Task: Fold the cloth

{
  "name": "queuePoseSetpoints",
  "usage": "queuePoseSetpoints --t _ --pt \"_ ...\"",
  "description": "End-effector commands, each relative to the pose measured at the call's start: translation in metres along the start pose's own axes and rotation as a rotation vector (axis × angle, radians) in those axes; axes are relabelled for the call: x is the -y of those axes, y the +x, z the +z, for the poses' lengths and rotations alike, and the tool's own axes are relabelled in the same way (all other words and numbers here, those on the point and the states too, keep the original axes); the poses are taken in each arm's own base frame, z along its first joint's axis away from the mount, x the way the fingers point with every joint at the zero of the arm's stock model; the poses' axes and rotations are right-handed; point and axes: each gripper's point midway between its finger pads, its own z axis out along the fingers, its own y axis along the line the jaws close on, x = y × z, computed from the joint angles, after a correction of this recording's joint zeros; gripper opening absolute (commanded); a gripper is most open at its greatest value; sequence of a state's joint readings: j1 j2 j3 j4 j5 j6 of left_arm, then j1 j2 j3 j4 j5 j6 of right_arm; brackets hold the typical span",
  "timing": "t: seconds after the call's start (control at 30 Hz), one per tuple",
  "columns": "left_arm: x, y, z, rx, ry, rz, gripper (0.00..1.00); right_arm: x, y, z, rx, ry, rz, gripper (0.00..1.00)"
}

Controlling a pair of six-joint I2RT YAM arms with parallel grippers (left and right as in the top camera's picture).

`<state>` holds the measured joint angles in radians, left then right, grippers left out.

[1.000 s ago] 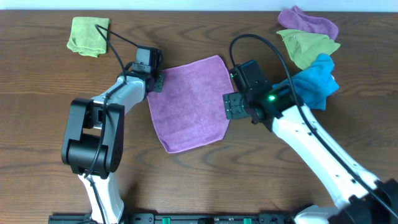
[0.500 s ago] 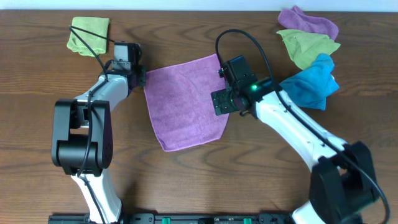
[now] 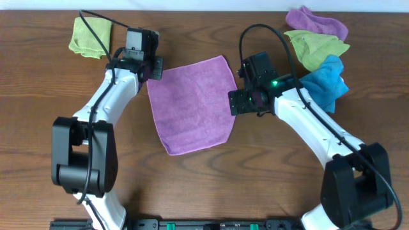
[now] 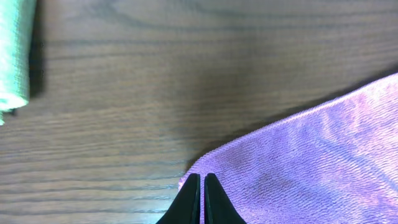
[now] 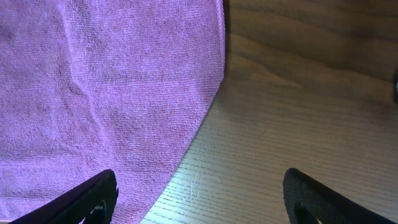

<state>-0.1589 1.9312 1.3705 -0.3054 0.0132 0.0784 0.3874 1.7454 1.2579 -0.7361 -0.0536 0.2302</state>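
A purple cloth (image 3: 192, 105) lies flat and unfolded in the middle of the wooden table. My left gripper (image 3: 152, 69) is at the cloth's far left corner. In the left wrist view its fingers (image 4: 202, 178) are shut, with their tips over that corner of the cloth (image 4: 311, 162); I cannot see any fabric pinched between them. My right gripper (image 3: 238, 102) is at the cloth's right edge. In the right wrist view it (image 5: 199, 177) is wide open, with one finger over the cloth (image 5: 93, 93) and the other over bare wood.
A folded light green cloth (image 3: 89, 35) lies at the back left and also shows in the left wrist view (image 4: 12, 56). At the back right lie a purple cloth (image 3: 316, 22), a green cloth (image 3: 316, 48) and a blue cloth (image 3: 323, 83), close to my right arm.
My left gripper swung out to the left, then came back toward the cloth's far left corner. My right gripper shifted left over the cloth, then back right to its edge. The cloth stayed flat.
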Motion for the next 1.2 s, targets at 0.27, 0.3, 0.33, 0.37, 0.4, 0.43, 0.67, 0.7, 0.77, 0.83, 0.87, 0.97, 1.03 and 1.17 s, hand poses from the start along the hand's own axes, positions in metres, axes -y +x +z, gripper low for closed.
queuePoseSetpoints --t 0.27,0.3,0.33,0.37,0.4,0.43,0.67,0.7,0.77,0.83,0.87,0.97,1.03,1.17 --pt "0.015 0.053 0.045 -0.170 0.075 -0.038 0.06 -0.001 -0.001 -0.005 0.013 -0.008 -0.011 0.88" --pt "0.014 0.055 0.047 -0.175 0.068 -0.037 0.06 -0.001 -0.002 -0.005 0.014 -0.006 -0.012 0.88" --pt "0.011 0.058 0.052 -0.183 0.048 -0.036 0.06 -0.001 -0.002 -0.005 0.015 -0.006 -0.018 0.88" --pt "0.009 0.060 0.054 -0.187 0.039 -0.035 0.06 -0.001 -0.002 -0.005 0.015 -0.006 -0.020 0.88" --pt "0.008 0.063 0.059 -0.194 0.028 -0.033 0.06 -0.001 -0.002 -0.005 0.015 -0.006 -0.026 0.89" --pt "0.007 0.066 0.063 -0.201 0.026 -0.031 0.06 0.000 -0.002 -0.005 0.015 -0.004 -0.026 0.89" --pt "0.006 0.077 0.079 -0.218 0.025 -0.026 0.06 0.005 -0.001 0.000 0.003 0.004 -0.018 0.94" --pt "0.004 0.075 0.080 -0.208 0.022 -0.021 0.06 0.006 0.000 0.004 -0.007 -0.004 -0.010 0.95" --pt "-0.004 0.071 0.081 -0.190 0.013 -0.023 0.05 0.003 0.000 0.013 -0.025 -0.059 0.000 0.95" --pt "-0.014 0.068 0.081 -0.181 -0.009 -0.023 0.06 -0.004 0.000 0.023 -0.041 -0.133 0.007 0.95" --pt "-0.019 0.066 0.082 -0.174 -0.017 -0.014 0.06 -0.007 0.000 0.027 -0.050 -0.164 0.015 0.94" --pt "-0.036 0.061 0.083 -0.150 -0.030 -0.006 0.06 -0.020 0.002 0.049 -0.087 -0.279 0.032 0.92" --pt "-0.041 0.057 0.083 -0.129 -0.015 -0.010 0.06 -0.023 0.002 0.061 -0.089 -0.299 0.031 0.91" --pt "-0.042 0.055 0.084 -0.121 -0.006 -0.013 0.06 -0.028 -0.012 0.072 -0.036 -0.330 0.016 0.93"
